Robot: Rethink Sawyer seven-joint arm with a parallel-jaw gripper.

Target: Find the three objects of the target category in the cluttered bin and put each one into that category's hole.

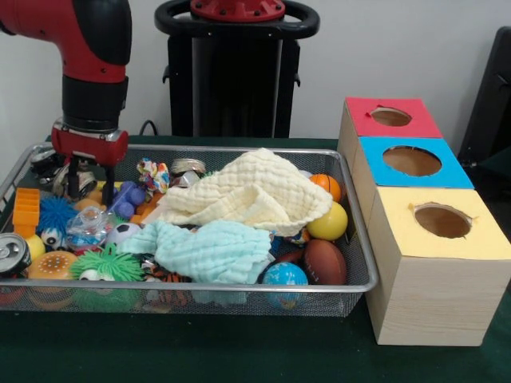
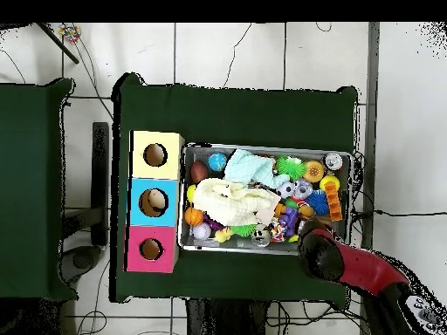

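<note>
The wire mesh bin holds a heap of toys under a cream cloth and a pale green cloth. The bin also shows in the overhead view. My gripper is open and lowered into the bin's far left corner, its fingers among small toys; nothing shows gripped. In the overhead view the red arm covers the gripper. The hole in the red top is the farthest of the three boxes; it also shows in the overhead view.
The blue-topped box and the yellow-topped box stand right of the bin. In the bin lie a yellow ball, a brown football, a globe ball, a green spiky toy and a can.
</note>
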